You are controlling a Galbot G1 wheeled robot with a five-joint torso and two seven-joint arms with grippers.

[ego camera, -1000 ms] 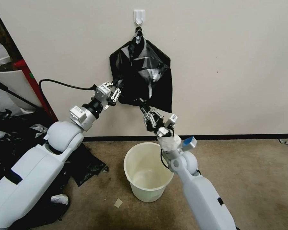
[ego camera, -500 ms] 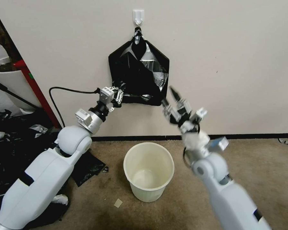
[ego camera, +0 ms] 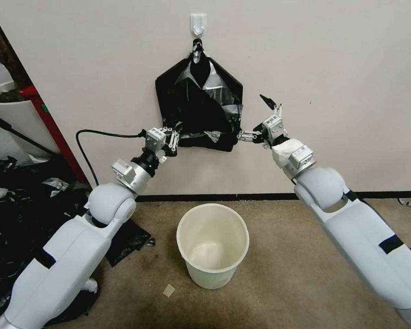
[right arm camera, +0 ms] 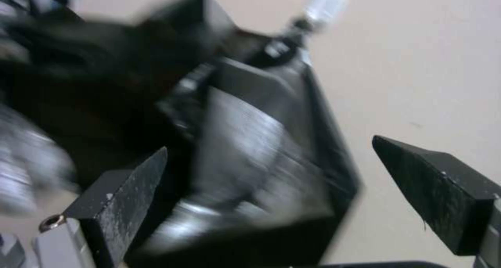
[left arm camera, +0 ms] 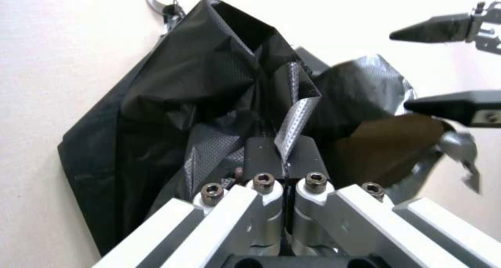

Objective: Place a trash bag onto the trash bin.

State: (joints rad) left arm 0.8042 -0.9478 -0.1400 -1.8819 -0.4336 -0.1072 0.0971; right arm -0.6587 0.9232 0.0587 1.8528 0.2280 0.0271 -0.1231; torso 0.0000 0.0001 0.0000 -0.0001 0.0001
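The glossy black trash bag hangs as the front layer of a black stack of bags on the wall. My left gripper is shut on a fold of its film at the lower left corner. Beside the lower right corner, my right gripper is open, one finger pointing up and the other at the bag's edge; the right wrist view has its fingers spread around the bag. The cream-white trash bin stands upright and open on the carpet below, between both arms.
A white wall hook carries the stack. At the left are a big white plant pot, a red pole, a black cable and a heap of black plastic. A paper scrap lies by the bin.
My right arm swung from above the bin out to the right and up beside the bag's right corner. The bag's lower edge rose. The left gripper closed on the film, shifting slightly right.
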